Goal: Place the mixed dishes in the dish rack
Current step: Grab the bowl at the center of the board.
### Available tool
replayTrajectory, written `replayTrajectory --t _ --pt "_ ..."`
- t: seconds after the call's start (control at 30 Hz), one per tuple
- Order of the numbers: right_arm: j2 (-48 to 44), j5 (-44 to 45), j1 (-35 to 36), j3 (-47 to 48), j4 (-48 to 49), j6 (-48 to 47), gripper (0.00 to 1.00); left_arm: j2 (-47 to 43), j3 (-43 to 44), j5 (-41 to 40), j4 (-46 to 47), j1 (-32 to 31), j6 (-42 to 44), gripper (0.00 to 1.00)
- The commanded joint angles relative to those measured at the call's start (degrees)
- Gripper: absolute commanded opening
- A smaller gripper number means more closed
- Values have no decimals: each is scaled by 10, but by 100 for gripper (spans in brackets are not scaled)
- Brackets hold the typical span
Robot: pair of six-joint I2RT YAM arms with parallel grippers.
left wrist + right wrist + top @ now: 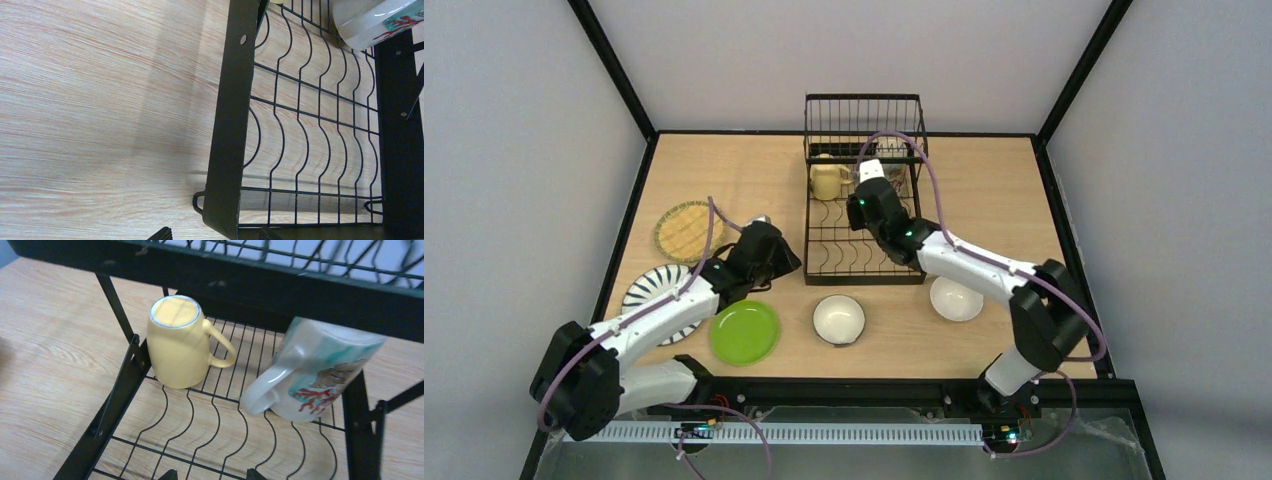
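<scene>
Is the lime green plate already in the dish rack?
No, the lime green plate lies flat on the table, outside the dish rack.

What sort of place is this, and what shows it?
Probably a robot lab test cell, not a real kitchen: a left arm and right arm bolted at a wooden table, plain grey walls, and a dish rack and lime green plate set out.

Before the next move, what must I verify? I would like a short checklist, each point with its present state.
1. Yellow mug in rack, upside down: ok.
2. Patterned mug upright: not ok, tilted.
3. Right gripper open, empty: ok.
4. Left gripper open, empty: ok.
5. Green plate loaded: not ok, on table.
6. Front rack slots free: ok.
</scene>
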Motion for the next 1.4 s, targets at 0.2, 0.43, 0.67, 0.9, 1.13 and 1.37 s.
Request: replayTrajectory --t 0.2,0.43,0.67,0.9,1.13,1.37 --pt "-100 -67 9 -34 -172 36 78 -48 -9 -4 -34 -1 2 99" --pt "-148 -141 45 -53 -296 89 77 -72 -2 31 -75 -3 14 99" --pt "-159 -202 82 -69 -361 120 77 -79 3 62 -107 -16 21 99" --pt "-154 -232 114 -102 -370 136 76 -99 -11 70 -129 -31 18 99" --pt "-147 -228 126 -123 -365 148 76 -111 -29 72 -128 -37 11 99" --pt "-124 -226 134 -131 -344 154 76 -114 -33 72 -128 -41 10 99"
